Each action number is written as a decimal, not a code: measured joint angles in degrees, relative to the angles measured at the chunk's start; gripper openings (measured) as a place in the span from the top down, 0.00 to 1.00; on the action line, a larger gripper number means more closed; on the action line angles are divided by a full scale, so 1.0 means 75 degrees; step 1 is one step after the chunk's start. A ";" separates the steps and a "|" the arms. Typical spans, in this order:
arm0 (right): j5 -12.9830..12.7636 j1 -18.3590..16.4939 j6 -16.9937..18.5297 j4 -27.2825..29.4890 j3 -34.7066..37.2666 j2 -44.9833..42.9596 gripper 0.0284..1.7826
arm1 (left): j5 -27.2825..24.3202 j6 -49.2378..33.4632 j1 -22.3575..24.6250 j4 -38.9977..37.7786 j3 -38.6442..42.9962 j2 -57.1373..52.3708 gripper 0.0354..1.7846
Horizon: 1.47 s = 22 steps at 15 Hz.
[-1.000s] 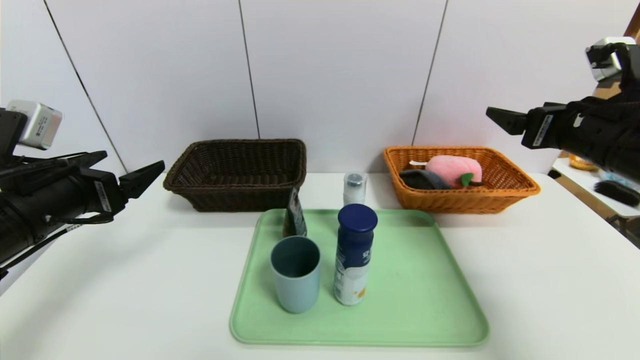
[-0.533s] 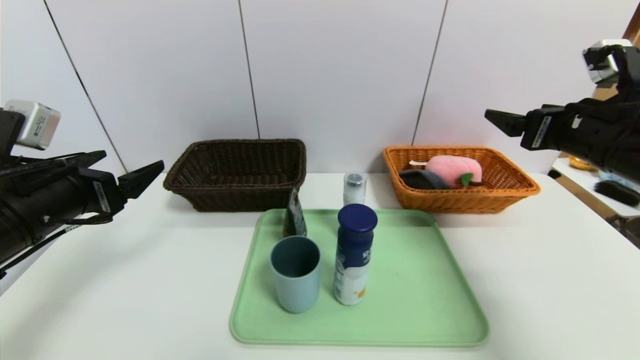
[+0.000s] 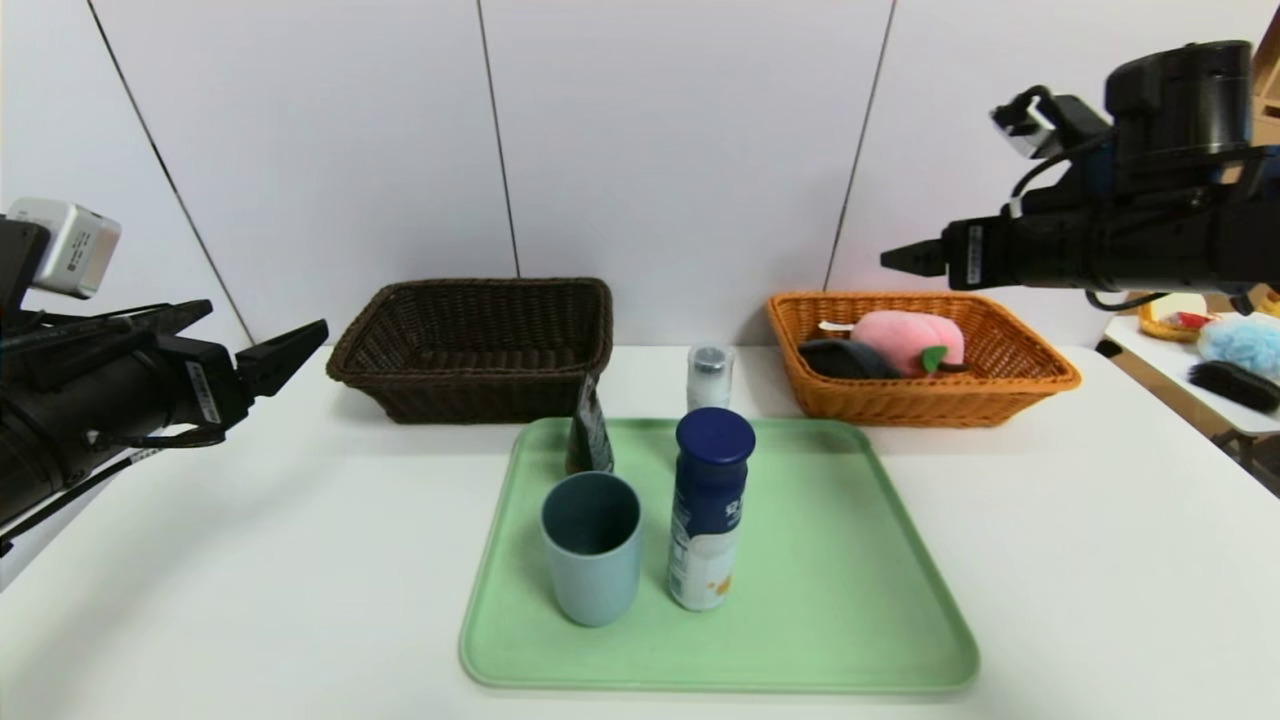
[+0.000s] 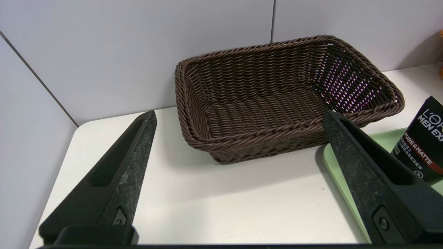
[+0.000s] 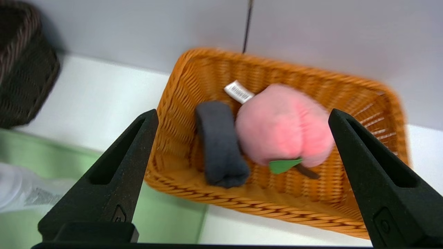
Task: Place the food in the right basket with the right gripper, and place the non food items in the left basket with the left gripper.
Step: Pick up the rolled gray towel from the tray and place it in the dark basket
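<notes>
Two black robot arms reach in level from either side above a white counter point(image 3: 250, 560). The left end effector point(image 3: 270, 345) hovers at the left edge, short of the dark basket point(image 3: 475, 345), its two prongs spread wide and holding nothing. The right end effector point(image 3: 905, 258) hangs high over the far left part of the orange basket point(image 3: 920, 355), prongs also spread wide and empty.

There are two baskets at the far side, dark on the left, orange on the right. The orange one holds one pink plush peach point(image 3: 910, 338) and one folded grey cloth point(image 3: 845, 358), touching. One green tray point(image 3: 850, 600) sits near the middle, carrying one blue-grey cup point(image 3: 591, 548), one navy-capped bottle point(image 3: 708, 508) just right of it, and one black tube point(image 3: 590, 430) at the far left corner. One slim grey-capped bottle point(image 3: 709, 376) stands on the tray too, near its far edge.
</notes>
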 joint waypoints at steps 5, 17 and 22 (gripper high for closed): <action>-0.0098 0.0414 -0.0164 0.2266 -0.1767 0.1645 0.05 | 0.0003 -0.0020 0.0000 0.0000 0.0011 0.0018 0.06; -0.0506 0.0205 -0.0353 0.2228 -0.2391 0.3096 0.05 | 0.0003 -0.0154 0.0020 0.0000 0.0111 0.0052 0.06; -0.0519 0.0193 -0.0336 0.2228 -0.2391 0.3139 0.05 | 0.0003 -0.0159 0.0067 0.0000 0.0107 0.0052 0.06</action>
